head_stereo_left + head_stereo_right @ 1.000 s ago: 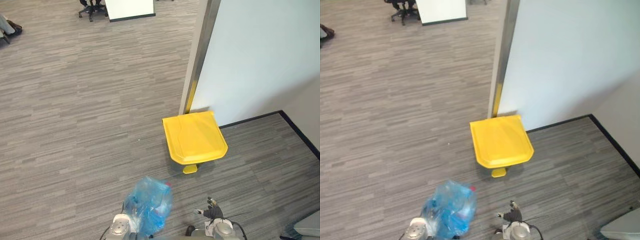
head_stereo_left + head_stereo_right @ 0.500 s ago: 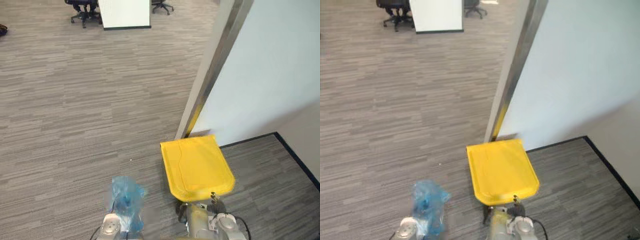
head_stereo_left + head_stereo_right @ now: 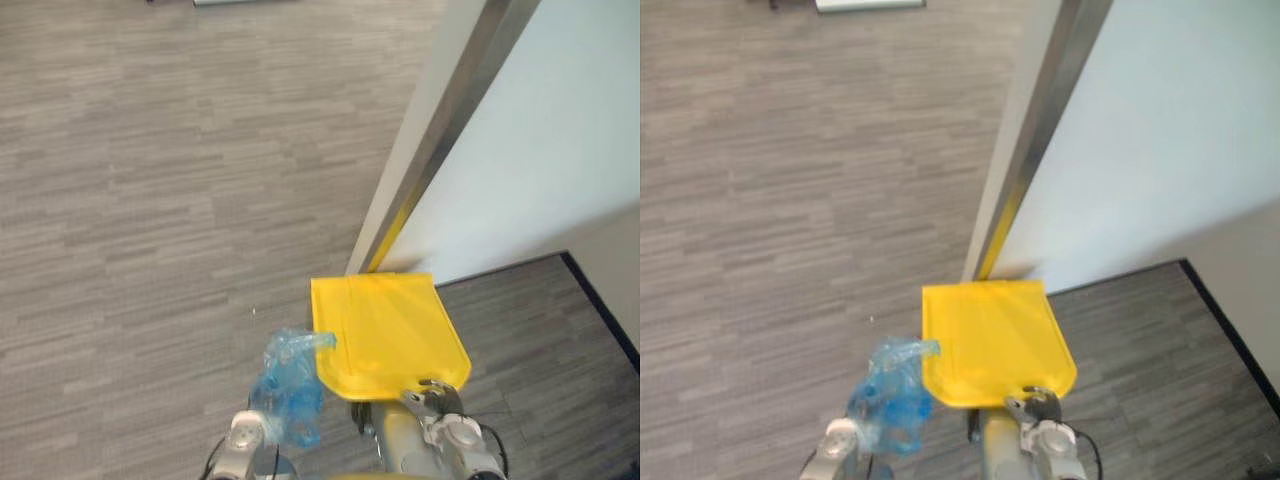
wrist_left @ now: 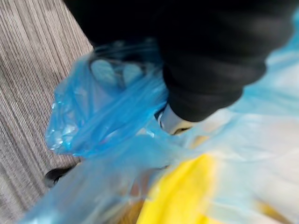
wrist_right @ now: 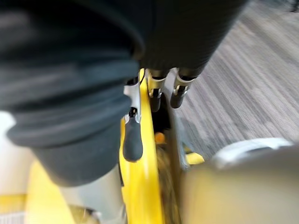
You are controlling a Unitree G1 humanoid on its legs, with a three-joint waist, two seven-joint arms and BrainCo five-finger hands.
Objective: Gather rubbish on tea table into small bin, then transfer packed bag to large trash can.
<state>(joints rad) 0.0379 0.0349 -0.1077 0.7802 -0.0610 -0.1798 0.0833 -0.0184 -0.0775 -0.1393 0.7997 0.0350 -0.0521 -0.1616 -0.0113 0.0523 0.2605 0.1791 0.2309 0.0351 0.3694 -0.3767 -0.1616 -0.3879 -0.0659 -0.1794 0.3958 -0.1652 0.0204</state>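
Observation:
The large trash can's yellow lid point(image 3: 385, 330) lies flat at the foot of the white wall. My left hand point(image 3: 245, 435) is shut on the tied blue rubbish bag point(image 3: 290, 385), which hangs just left of the lid's near corner. In the left wrist view the blue bag point(image 4: 103, 121) bunches under my finger point(image 4: 170, 122). My right hand point(image 3: 435, 400) is at the lid's near edge. In the right wrist view the lid's rim point(image 5: 145, 154) sits between the open thumb point(image 5: 132, 135) and fingers point(image 5: 156, 91).
A white wall panel point(image 3: 560, 130) with a metal corner post point(image 3: 440, 140) rises right behind the can. Grey carpet point(image 3: 150, 200) stretches away to the left. A dark skirting line point(image 3: 600, 305) runs along the right.
The camera has moved closer to the can. The blue bag now hangs beside the lid's left edge. My right hand has reached the lid's near rim.

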